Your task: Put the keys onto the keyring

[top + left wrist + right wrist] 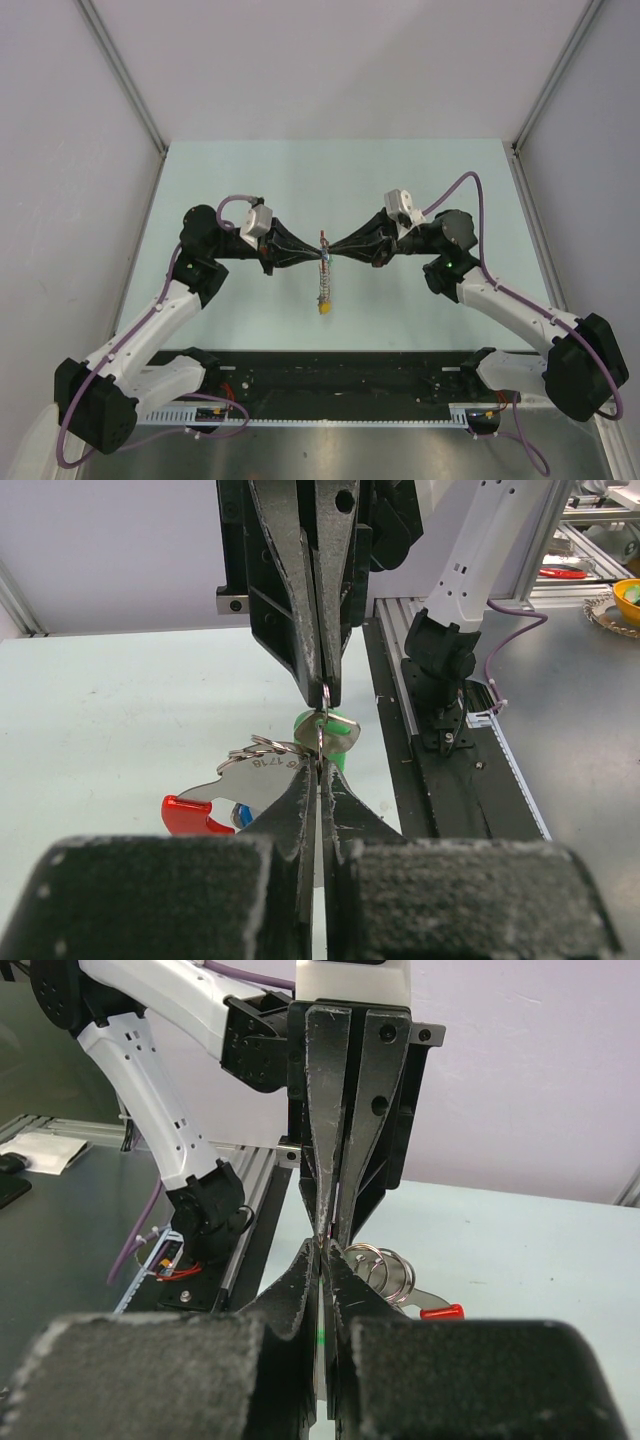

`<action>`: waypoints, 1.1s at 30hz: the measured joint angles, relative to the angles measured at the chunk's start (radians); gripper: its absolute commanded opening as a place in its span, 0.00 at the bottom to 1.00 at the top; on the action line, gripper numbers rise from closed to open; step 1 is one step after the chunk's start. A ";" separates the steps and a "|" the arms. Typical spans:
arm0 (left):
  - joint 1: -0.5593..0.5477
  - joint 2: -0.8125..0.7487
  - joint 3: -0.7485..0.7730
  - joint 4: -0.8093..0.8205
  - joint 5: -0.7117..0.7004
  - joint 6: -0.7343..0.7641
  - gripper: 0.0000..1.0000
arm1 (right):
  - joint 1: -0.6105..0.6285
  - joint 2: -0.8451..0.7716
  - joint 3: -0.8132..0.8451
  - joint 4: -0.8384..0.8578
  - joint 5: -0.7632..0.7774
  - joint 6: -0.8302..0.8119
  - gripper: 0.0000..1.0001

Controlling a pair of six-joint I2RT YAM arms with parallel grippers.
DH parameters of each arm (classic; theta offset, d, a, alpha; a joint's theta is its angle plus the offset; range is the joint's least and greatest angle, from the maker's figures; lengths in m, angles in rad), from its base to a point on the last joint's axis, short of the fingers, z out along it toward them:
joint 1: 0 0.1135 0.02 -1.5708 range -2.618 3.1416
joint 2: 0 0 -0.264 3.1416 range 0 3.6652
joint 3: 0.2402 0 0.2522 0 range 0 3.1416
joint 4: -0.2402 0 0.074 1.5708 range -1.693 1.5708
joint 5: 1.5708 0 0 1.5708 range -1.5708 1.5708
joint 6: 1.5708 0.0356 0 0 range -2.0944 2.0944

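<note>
The left fingers (pixel 316 777) and the right fingers (pixel 320 680) are both squeezed fully shut. They meet tip to tip above the middle of the table (pixel 230 190), and each pinches the same thin wire loop of the keyring (pixel 265 773). The rest of the keyring hangs free below them in the air, yellow tag (pixel 325 309) lowest.

The green key (pixel 338 736) sits right at the loop. I cannot tell whether it is threaded on or only lying against the wire. The blue key (pixel 240 815) peeps out beside the red segment (pixel 192 815).

The risk, I'd say, is the hold itself. The wire is thin and slick and caught only at the very tips. If either arm tugs or twists unevenly, the wire could slip out and the bunch would swing or drop. The green key could also slide off if the loop is opened before it is fully seated.
</note>
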State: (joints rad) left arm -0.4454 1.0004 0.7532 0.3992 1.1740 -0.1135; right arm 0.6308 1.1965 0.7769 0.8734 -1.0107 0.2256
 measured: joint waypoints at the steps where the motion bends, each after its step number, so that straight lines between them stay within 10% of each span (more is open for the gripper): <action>1: 0.000 0.000 0.000 0.000 0.000 0.000 0.00 | 0.000 0.000 0.000 -0.004 0.000 -0.003 0.00; 33: -0.004 0.000 0.000 0.001 0.001 0.000 0.00 | 0.008 -0.041 0.010 -0.070 0.012 -0.047 0.00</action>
State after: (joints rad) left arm -0.4496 1.0004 0.7532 0.4000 1.1751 -0.1139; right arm 0.6388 1.1553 0.7864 0.8036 -0.9989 0.1787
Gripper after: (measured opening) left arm 0.009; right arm 0.009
